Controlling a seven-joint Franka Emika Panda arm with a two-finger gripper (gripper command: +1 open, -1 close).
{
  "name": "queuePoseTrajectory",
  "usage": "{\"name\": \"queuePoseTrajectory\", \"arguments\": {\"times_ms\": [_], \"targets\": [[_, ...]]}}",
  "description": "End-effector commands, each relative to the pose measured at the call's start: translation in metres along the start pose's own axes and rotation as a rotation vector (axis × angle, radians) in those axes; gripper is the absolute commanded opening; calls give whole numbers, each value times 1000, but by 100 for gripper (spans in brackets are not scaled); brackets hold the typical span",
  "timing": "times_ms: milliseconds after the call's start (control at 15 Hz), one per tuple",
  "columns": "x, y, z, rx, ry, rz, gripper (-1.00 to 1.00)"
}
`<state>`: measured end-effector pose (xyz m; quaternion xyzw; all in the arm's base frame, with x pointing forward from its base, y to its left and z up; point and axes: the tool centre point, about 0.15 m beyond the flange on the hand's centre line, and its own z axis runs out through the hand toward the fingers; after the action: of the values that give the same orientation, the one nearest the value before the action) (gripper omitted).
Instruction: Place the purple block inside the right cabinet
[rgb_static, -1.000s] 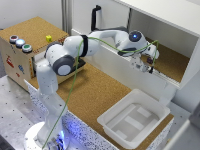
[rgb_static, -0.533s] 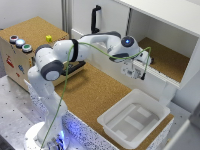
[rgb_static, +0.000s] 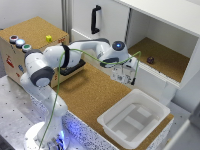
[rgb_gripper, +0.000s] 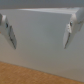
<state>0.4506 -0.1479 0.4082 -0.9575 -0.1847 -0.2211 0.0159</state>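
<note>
The purple block (rgb_static: 150, 60) lies on the cork floor of the right cabinet (rgb_static: 172, 62), near the floor's front edge, with nothing touching it. My gripper (rgb_static: 128, 80) is outside the cabinet, in front of its low white front wall, to the exterior view's left of and below the block. It is open and empty. In the wrist view the gripper (rgb_gripper: 39, 46) shows two spread fingers (rgb_gripper: 69, 31) with only the white wall and a strip of cork between them. The block does not show in the wrist view.
A white plastic bin (rgb_static: 132, 117) stands on the cork table below the gripper. A white door with a black handle (rgb_static: 95, 19) is at the back. A wooden box (rgb_static: 30, 47) with coloured buttons and a small yellow cube (rgb_static: 48, 38) stands at the exterior view's left.
My gripper has drawn back out of the cabinet, toward the exterior view's left and downward. The purple block has stayed on the cabinet floor.
</note>
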Motion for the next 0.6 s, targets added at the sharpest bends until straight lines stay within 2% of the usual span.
{"name": "queuePoseTrajectory", "arguments": {"times_ms": [0,133,533], "targets": [[-11,-96,10,-79,-93,-104,100],[-14,-122,14,-37,-120,-168,100],[-14,-122,14,-37,-120,-168,100]]}}
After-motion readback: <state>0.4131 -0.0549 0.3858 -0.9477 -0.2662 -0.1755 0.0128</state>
